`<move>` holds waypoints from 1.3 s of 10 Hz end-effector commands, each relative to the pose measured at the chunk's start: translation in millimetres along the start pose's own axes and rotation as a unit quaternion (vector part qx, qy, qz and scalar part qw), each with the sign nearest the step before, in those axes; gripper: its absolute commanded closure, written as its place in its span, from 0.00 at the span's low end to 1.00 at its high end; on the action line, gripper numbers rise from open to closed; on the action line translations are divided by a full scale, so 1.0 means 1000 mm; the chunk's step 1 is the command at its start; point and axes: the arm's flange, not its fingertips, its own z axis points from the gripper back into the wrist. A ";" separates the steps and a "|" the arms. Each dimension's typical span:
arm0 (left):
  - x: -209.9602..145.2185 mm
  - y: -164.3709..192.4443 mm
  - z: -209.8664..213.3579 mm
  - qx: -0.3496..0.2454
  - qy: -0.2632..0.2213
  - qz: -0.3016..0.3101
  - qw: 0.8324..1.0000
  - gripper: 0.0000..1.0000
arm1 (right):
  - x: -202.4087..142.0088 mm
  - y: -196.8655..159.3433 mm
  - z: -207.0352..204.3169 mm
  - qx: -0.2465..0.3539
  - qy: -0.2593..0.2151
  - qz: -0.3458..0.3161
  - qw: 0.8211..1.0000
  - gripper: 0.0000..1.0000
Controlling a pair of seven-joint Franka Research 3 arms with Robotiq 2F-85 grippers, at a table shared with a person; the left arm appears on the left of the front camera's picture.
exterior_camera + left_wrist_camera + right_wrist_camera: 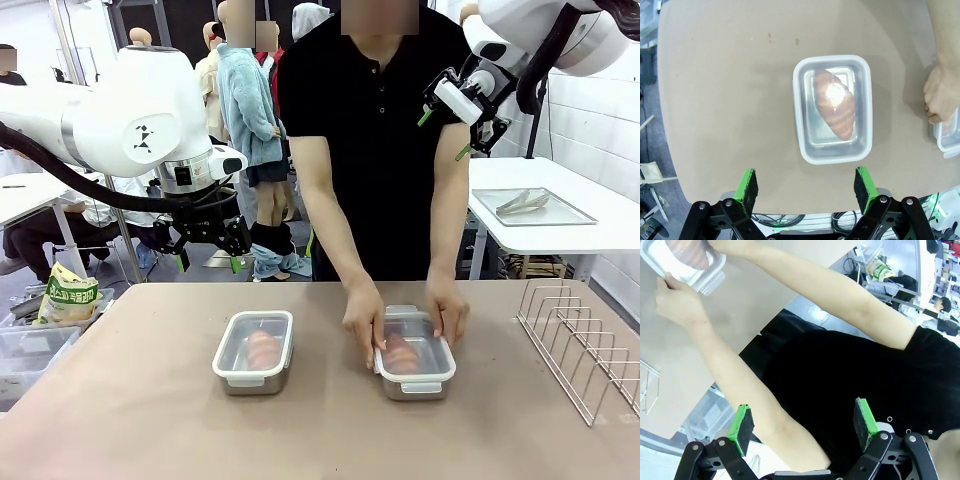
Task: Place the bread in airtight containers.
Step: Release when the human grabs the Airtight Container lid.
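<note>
Both croissants sit inside lidded steel containers on the table [150, 400], the left container [253, 351] standing alone, the person's hands [364, 322] pressing the right container [413, 354], while the left gripper [806, 187] and right gripper [802, 424] hang spread apart, holding nothing.

- The yellow snack bag [68, 296], beyond the tabletop's left edge, carries printed characters (too small to read).
- The left arm's white housing [143, 137] bears a small dark logo mark, no words.

Two containers side by side — left [253, 352], right [413, 354] — wire rack [583, 343] rightmost.
</note>
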 end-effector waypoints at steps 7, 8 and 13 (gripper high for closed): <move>-0.001 0.002 0.002 -0.001 -0.001 0.000 1.000 0.00 | 0.000 0.001 -0.002 -0.010 0.000 -0.002 1.000 0.00; -0.001 0.002 0.002 -0.001 -0.001 0.000 1.000 0.00 | 0.000 0.001 -0.002 -0.010 0.000 -0.002 1.000 0.00; -0.001 0.002 0.002 -0.001 -0.001 0.000 1.000 0.00 | 0.000 0.001 -0.002 -0.010 0.000 -0.002 1.000 0.00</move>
